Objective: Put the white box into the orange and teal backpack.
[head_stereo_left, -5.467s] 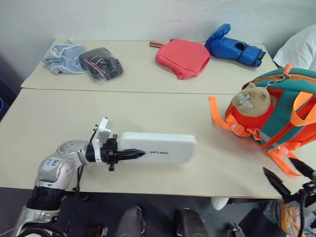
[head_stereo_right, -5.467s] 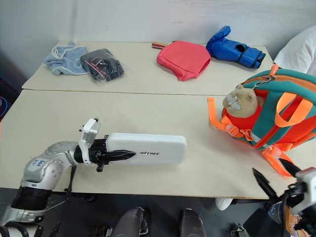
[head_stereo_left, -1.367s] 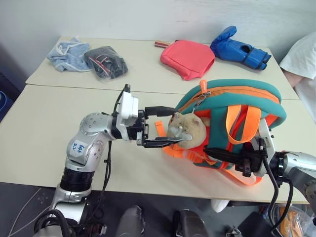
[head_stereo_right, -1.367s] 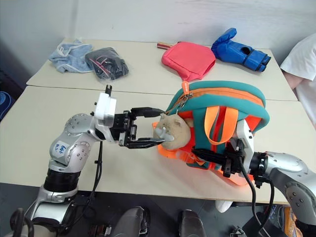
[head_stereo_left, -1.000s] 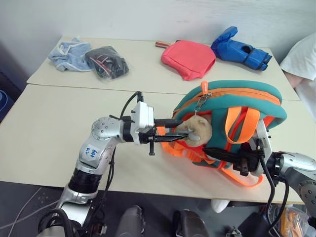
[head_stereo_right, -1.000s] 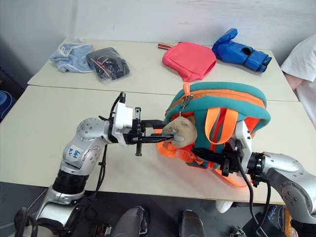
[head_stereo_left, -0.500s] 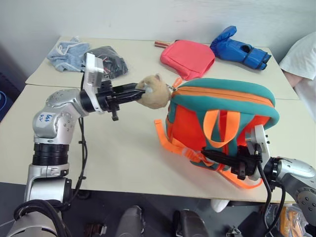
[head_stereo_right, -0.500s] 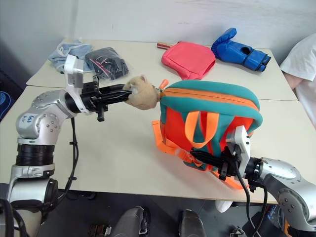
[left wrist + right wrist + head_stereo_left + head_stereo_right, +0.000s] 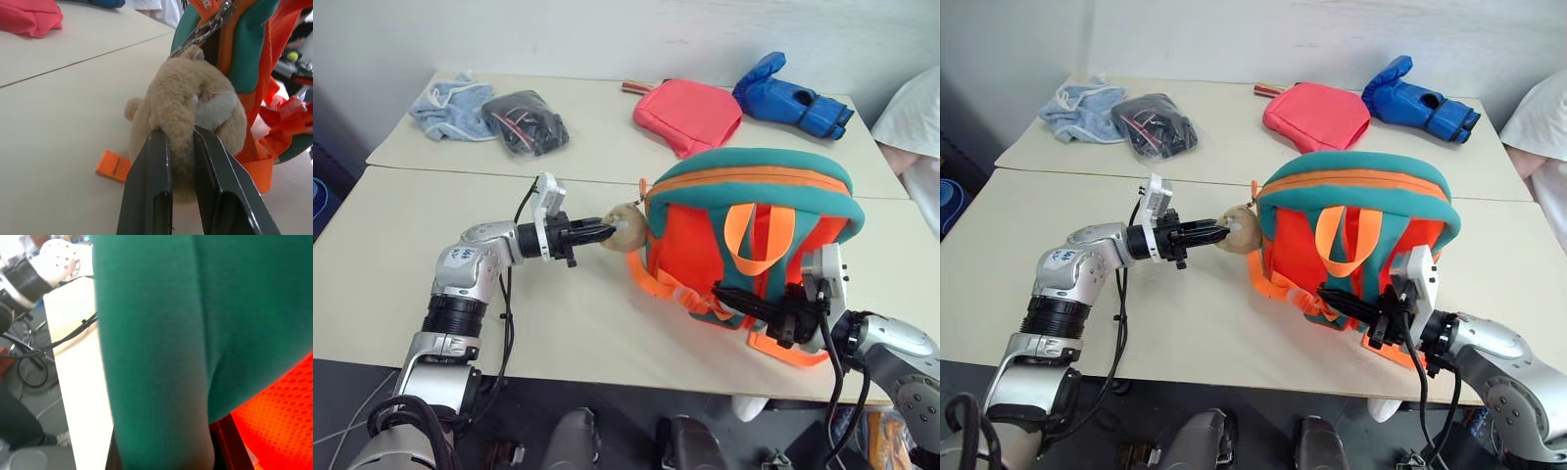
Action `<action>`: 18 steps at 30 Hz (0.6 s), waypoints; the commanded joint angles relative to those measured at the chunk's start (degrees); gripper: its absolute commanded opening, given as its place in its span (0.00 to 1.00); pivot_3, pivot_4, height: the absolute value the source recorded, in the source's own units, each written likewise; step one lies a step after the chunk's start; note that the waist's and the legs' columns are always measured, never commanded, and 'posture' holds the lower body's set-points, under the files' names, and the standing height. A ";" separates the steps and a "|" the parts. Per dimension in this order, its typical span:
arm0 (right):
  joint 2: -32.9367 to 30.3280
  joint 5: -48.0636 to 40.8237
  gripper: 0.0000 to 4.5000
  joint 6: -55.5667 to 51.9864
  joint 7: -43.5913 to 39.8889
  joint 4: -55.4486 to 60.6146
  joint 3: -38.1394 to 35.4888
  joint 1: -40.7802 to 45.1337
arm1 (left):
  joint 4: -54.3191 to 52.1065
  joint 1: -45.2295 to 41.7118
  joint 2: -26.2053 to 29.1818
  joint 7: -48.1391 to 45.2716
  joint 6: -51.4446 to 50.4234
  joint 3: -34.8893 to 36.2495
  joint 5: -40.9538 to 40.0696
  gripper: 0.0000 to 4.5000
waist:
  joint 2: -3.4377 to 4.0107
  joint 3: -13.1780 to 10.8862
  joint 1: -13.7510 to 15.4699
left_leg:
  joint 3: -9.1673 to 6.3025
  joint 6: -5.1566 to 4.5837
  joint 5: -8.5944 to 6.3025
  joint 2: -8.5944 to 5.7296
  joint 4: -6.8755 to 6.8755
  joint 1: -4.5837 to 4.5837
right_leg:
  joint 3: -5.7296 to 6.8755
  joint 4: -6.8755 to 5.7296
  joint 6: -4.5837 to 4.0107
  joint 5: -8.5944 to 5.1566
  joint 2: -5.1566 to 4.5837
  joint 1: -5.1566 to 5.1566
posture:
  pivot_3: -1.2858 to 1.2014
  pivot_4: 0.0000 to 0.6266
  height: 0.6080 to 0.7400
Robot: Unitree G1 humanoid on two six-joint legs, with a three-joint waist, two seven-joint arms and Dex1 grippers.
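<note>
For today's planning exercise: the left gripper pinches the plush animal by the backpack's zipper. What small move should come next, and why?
Probably let go of the plush toy. The left gripper is shut on it beside the backpack, whose zipper looks closed. The right gripper holds a teal strap, steadying the bag.

Both arms: silver-grey rounded metal housings, ribbed black joint collars, black cables looped alongside. Left arm (image 9: 460, 279) carries a white sticker with blue handwriting. Each hand: black tapered fingers (image 9: 146, 186), white camera block behind the wrist (image 9: 545, 201).
</note>
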State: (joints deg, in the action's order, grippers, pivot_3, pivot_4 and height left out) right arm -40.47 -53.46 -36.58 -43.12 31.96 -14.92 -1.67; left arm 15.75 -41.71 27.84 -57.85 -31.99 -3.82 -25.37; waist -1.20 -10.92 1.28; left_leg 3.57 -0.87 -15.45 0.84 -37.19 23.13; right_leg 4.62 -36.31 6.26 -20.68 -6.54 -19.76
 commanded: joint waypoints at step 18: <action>4.89 3.18 0.31 7.16 3.74 0.22 -4.94 -1.98 | -8.81 7.90 2.06 0.11 10.41 -3.06 8.11 0.51 | 0.26 0.14 0.03 | -0.03 -0.04 -0.03 -0.02 0.05 -0.04 | -0.04 0.30 0.00 0.00 -0.11 0.06 | 0.52 0.24 1.00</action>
State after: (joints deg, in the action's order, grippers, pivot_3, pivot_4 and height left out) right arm -34.58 -50.89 -31.36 -37.84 31.19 -18.05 -3.12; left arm 7.58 -34.38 28.73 -56.43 -24.29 -9.28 -16.46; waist -0.94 -10.78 1.30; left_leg 3.57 -0.91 -15.48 0.82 -37.13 23.11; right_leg 4.57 -36.01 6.26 -20.68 -6.65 -19.76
